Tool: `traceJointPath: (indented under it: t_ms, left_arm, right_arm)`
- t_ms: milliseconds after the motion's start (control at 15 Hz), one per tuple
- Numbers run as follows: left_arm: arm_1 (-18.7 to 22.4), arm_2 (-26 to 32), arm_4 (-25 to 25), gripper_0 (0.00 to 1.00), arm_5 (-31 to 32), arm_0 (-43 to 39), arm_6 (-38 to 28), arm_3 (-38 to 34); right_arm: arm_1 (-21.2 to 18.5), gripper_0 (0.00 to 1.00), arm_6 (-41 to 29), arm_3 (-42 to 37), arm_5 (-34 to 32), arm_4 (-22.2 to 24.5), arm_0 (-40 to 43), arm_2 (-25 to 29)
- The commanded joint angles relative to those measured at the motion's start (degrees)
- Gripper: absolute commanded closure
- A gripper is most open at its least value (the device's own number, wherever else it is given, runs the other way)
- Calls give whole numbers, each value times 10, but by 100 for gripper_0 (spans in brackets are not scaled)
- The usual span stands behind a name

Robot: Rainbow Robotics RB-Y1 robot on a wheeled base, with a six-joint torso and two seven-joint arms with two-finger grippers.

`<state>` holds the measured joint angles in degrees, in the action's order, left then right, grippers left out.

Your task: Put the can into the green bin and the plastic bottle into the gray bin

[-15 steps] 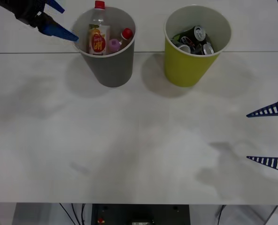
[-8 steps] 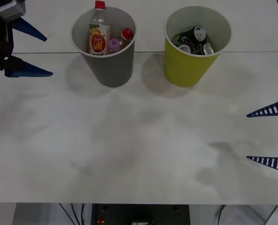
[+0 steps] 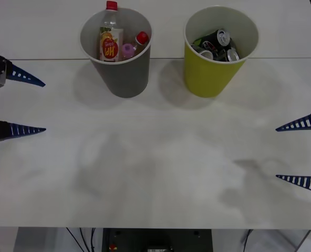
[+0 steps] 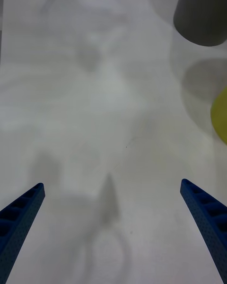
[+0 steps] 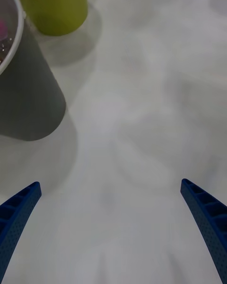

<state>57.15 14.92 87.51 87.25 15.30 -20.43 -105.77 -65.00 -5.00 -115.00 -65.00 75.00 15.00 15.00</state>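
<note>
Front view: plastic bottle stands upright in the gray bin, cap up.
Left gripper and right gripper are both spread, holding nothing.

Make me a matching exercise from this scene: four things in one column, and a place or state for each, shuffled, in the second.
Things:
1. plastic bottle
2. cans
3. left gripper
4. right gripper

Places or states:
A. open, at the table's right edge
B. piled inside the green bin
C. standing in the gray bin, red cap up
D. open, at the table's left edge

Pairs: 1-C, 2-B, 3-D, 4-A
</note>
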Motion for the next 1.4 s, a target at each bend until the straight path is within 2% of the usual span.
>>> traceJointPath:
  t_ms: [67,333,467,933,1133,1400]
  left_arm:
    - [-39,49,-1,0,-6,-81,19,-58]
    - [-88,96,17,0,-17,-175,57,-138]
    - [-102,102,10,0,-24,-205,86,-145]
    - [-155,117,6,0,-45,-275,115,-179]
    - [-178,131,24,0,-49,-301,118,-211]
    - [-181,134,30,0,-49,-308,120,-219]
  right_arm:
    - [0,0,0,0,0,0,0,0]
    - [0,0,0,0,0,0,0,0]
    - [0,0,0,0,0,0,0,0]
    - [0,0,0,0,0,0,0,0]
    - [0,0,0,0,0,0,0,0]
    - [0,0,0,0,0,0,0,0]
